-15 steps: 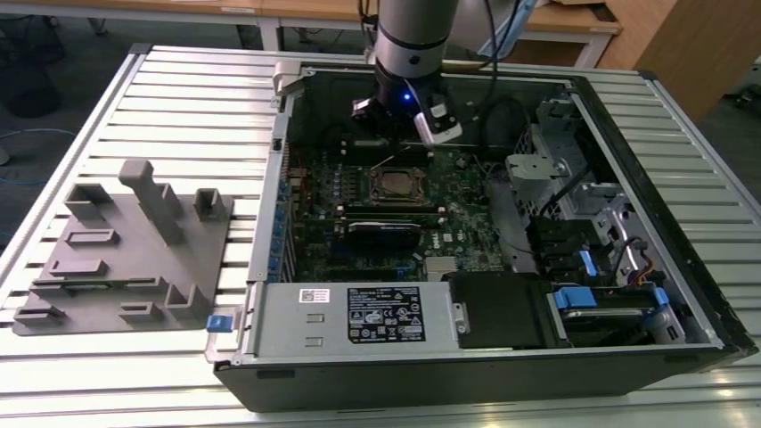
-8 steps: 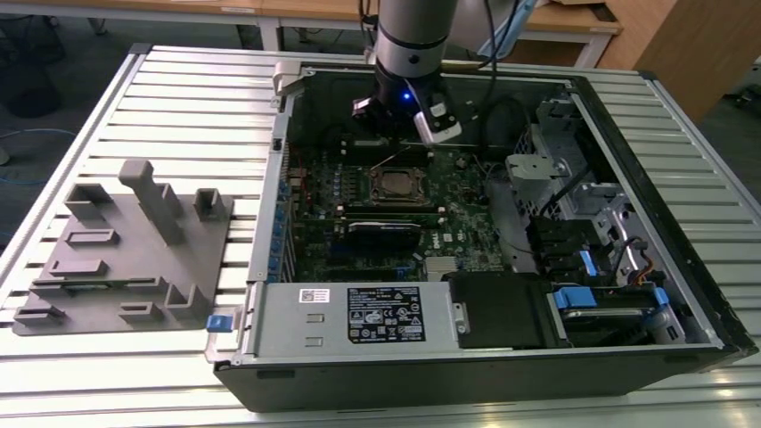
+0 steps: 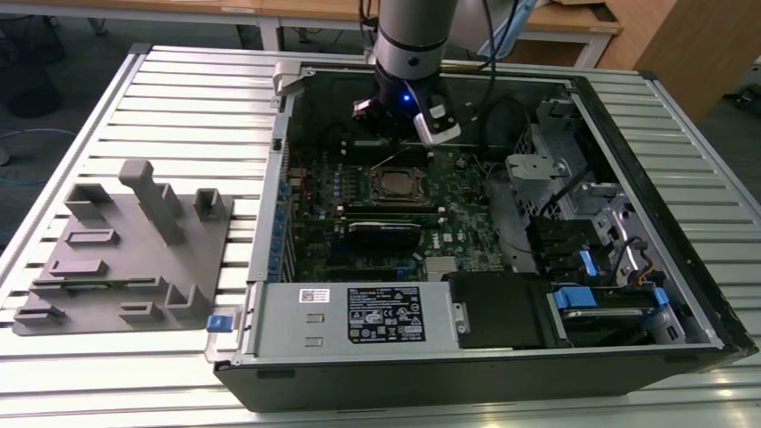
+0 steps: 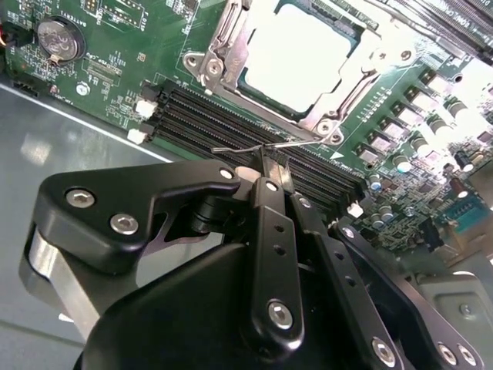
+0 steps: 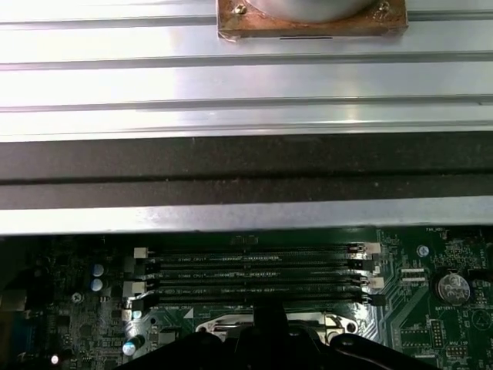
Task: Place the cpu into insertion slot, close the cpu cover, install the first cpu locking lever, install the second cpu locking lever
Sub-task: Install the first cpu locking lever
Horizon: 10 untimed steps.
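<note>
1. In the exterior view, my gripper [image 3: 393, 141] reaches down into the open computer case [image 3: 666, 223], above the green motherboard [image 3: 321, 192]. The insertion slot [image 3: 370, 189] lies just below the gripper in this view. The cpu [image 3: 397, 185] sits inside it. A thin locking lever [image 3: 387, 164] rises slanted from the slot toward my tool. A grey fixture [image 3: 119, 250] lies on the table [image 3: 71, 107] at the exterior view's left, well apart from the case.

2. In the second wrist view, my fingers [image 4: 266, 171] are drawn together, with almost no gap between them. Their tips are right at the thin lever [image 4: 239, 149], which lies across the memory slots [image 4: 223, 112]. I cannot tell whether they really pinch it. The cpu [image 4: 296, 54] lies near, beyond the lever, with its bright top showing. The cpu cover [image 4: 223, 69] lies flat around the cpu as a silvery frame.

3. In the first wrist view, the dark gripper [image 5: 269, 343] is just beside a bit of the shiny slot rim [image 5: 219, 325]. The memory slots [image 5: 254, 270] lie past it, then the case wall [image 5: 246, 169].
</note>
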Each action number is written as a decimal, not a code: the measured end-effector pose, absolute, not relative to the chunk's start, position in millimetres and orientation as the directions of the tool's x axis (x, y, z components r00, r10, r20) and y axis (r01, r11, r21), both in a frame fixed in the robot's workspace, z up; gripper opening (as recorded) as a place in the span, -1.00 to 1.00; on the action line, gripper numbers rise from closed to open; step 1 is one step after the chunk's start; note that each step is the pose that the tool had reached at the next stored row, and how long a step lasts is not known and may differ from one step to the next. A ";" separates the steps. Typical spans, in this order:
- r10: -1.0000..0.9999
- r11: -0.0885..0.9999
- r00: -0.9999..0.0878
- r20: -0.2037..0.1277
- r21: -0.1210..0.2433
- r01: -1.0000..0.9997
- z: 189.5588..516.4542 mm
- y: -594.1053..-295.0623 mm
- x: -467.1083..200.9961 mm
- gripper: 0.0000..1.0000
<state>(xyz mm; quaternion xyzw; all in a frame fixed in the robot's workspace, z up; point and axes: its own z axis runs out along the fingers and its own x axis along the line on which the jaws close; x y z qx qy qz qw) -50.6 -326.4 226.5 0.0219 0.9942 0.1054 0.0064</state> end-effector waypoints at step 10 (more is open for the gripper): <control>0.045 0.977 -0.999 -0.008 0.210 0.042 225.3 -326.2 -50.3 -0.79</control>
